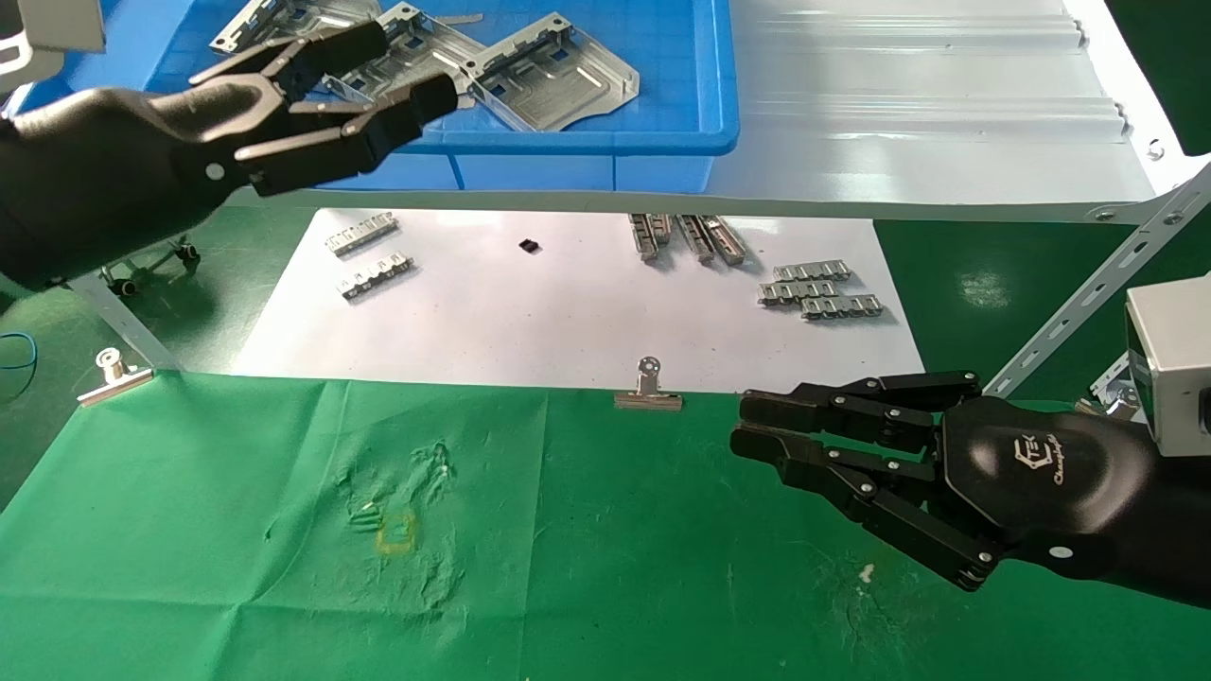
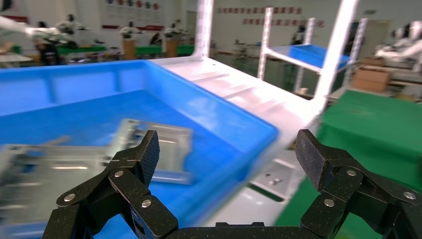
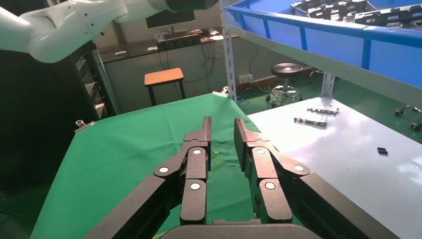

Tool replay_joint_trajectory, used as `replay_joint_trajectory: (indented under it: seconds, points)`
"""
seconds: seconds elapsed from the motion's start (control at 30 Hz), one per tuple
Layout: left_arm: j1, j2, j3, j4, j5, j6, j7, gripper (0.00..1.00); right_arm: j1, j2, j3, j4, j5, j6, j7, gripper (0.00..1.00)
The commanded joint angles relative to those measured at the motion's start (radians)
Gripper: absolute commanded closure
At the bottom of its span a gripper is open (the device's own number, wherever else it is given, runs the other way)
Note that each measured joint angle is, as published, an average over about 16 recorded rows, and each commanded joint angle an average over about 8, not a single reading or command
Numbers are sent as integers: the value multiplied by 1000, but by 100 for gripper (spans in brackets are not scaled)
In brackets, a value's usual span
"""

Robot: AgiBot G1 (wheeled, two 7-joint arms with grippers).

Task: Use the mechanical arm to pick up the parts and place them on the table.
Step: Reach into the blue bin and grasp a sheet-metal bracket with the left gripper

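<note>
The parts [image 1: 553, 80] lay heaped in a blue bin [image 1: 662, 142] on the white shelf [image 1: 908, 142], none of them on the table [image 1: 615, 567], whose green cloth showed only wrinkles and a small yellow mark [image 1: 397, 534]; by that showing the job had barely begun, with every plate left to lift out and carry down. The left hand [image 1: 378, 80] hung over the near edge of the bin, its fingers [image 2: 144, 154] spread wide and grasping nothing, one finger above the plates and the other nearer the rim; the wrist view showed a plate [image 2: 159, 144] lying flat in the bin just beyond the pads. The likely step in hand was the reach for a first plate; a grip had yet to be made. The right hand [image 1: 757, 430] was parked high over the cloth on the other side, its fingers [image 3: 199, 149] nearly together with a narrow gap and holding nothing. Behind the cloth, a white sheet [image 1: 568, 312] carried narrow toothed strips [image 1: 818, 288]; two binder clips [image 1: 648, 392] pinned the cloth's far edge.
</note>
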Motion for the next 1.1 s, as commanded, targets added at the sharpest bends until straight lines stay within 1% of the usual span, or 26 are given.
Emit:
replay_joint_trajectory:
  seconds: [0.03, 0.33, 0.53, 0.87, 1.1]
  points:
    - [-37, 10, 11, 27, 25, -25, -13, 0, 0, 0, 0, 0, 0, 0, 0, 100]
    - [-191, 15, 94, 115, 177, -87, -135, 0, 0, 0, 0, 0, 0, 0, 0, 100]
    - [-284, 29, 137, 208, 264, -131, -202, 0, 0, 0, 0, 0, 0, 0, 0, 100]
    - [-426, 72, 183, 418, 354, -139, -220, 0, 0, 0, 0, 0, 0, 0, 0, 100]
    - [-508, 122, 208, 589, 405, -167, -195, 0, 0, 0, 0, 0, 0, 0, 0, 100]
